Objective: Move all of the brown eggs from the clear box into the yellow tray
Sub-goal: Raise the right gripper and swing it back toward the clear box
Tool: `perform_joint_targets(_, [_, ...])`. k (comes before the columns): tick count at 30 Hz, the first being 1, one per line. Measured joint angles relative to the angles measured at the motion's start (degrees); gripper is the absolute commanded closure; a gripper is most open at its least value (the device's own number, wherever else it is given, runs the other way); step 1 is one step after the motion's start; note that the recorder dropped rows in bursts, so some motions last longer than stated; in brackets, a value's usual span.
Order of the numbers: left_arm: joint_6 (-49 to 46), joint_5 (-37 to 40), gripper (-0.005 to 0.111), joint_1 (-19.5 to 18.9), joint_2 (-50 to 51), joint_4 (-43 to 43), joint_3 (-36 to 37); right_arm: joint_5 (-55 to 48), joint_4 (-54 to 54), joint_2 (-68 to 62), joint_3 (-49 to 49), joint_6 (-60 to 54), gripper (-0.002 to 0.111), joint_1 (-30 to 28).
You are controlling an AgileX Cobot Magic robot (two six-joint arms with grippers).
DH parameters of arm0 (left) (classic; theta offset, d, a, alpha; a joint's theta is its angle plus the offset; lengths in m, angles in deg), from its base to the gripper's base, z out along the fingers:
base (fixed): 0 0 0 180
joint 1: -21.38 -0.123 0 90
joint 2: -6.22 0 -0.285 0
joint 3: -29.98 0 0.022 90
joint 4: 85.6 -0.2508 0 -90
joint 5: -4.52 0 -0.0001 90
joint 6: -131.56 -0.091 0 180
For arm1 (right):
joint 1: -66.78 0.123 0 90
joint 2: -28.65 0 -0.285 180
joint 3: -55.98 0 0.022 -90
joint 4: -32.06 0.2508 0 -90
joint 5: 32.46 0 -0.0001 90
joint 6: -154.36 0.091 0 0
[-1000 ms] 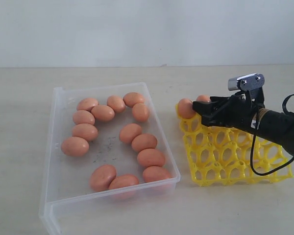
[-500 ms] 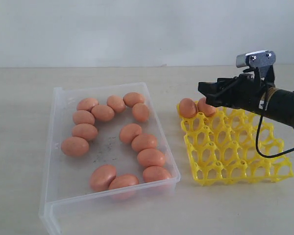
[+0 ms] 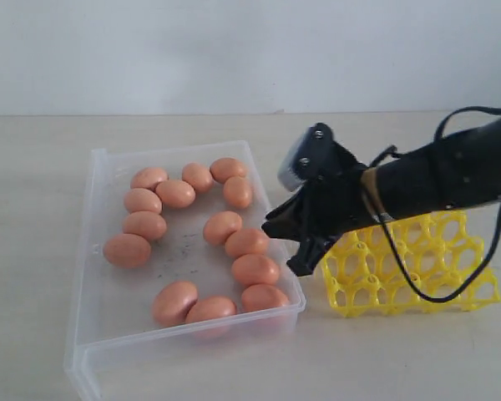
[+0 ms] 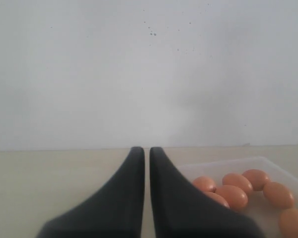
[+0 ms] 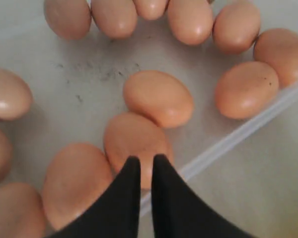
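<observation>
Several brown eggs point(image 3: 175, 193) lie in a loose ring in the clear box point(image 3: 175, 149) on the left. The yellow tray point(image 3: 417, 267) stands to its right, its far cells hidden behind my right arm. My right gripper point(image 3: 282, 242) hangs over the box's right wall, pointing down at the eggs there. In the right wrist view its jaws point(image 5: 143, 159) stand shut and empty just above one egg point(image 5: 134, 139), beside the box wall point(image 5: 238, 136). My left gripper point(image 4: 143, 149) is shut and empty, with eggs point(image 4: 233, 196) and the box point(image 4: 223, 166) beyond it. The exterior view does not show it.
Pale tabletop point(image 3: 42, 209) surrounds the box and tray, with a white wall point(image 3: 234, 50) behind. A black cable point(image 3: 409, 288) loops from my right arm over the tray. Dark scuffs point(image 3: 179, 246) mark the box floor.
My right arm has swung left from the tray's far corner to the box's right wall, tilting down. Its jaws have gone from open to shut. The tray's two eggs are now hidden.
</observation>
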Motion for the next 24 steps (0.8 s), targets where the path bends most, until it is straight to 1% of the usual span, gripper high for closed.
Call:
perform_joint_targets(2, [0.0, 0.0, 0.103, 0.0, 0.0, 0.0, 0.0, -7.9, -5.4, 0.7, -1.7, 3.3, 0.108, 5.1])
perform_joint_targets(4, [0.0, 0.0, 0.103, 0.0, 0.0, 0.0, 0.0, -13.6, -9.1, 0.4, -2.4, 4.7, 0.108, 9.8])
perform_joint_targets(5, [0.0, 0.0, 0.103, 0.0, 0.0, 0.0, 0.0, -16.3, -10.3, 0.0, -2.8, 4.7, 0.106, 11.9])
perform_joint_targets(6, [0.0, 0.0, 0.103, 0.0, 0.0, 0.0, 0.0, -18.6, -10.9, -0.1, -3.4, 4.6, 0.103, 13.7])
perform_joint_targets(8, [0.0, 0.0, 0.103, 0.0, 0.0, 0.0, 0.0, -21.6, -11.5, -0.1, -4.8, 3.8, 0.091, 16.4])
perform_joint_targets(11, [0.0, 0.0, 0.103, 0.0, 0.0, 0.0, 0.0, -23.4, -11.7, -0.1, -7.0, 2.9, 0.066, 18.4])
perform_joint_targets(12, [0.0, 0.0, 0.103, 0.0, 0.0, 0.0, 0.0, -24.2, -11.9, -0.1, -7.7, 3.2, 0.06, 18.6])
perform_joint_targets(13, [0.0, 0.0, 0.103, 0.0, 0.0, 0.0, 0.0, -25.3, -12.0, -0.1, -8.2, 4.0, 0.058, 18.8])
perform_joint_targets(17, [0.0, 0.0, 0.103, 0.0, 0.0, 0.0, 0.0, -31.9, -12.0, 0.9, -9.2, 6.9, 0.062, 18.9])
perform_joint_targets(24, [0.0, 0.0, 0.103, 0.0, 0.0, 0.0, 0.0, -56.3, -12.1, 6.4, -9.4, 11.8, 0.063, 18.9])
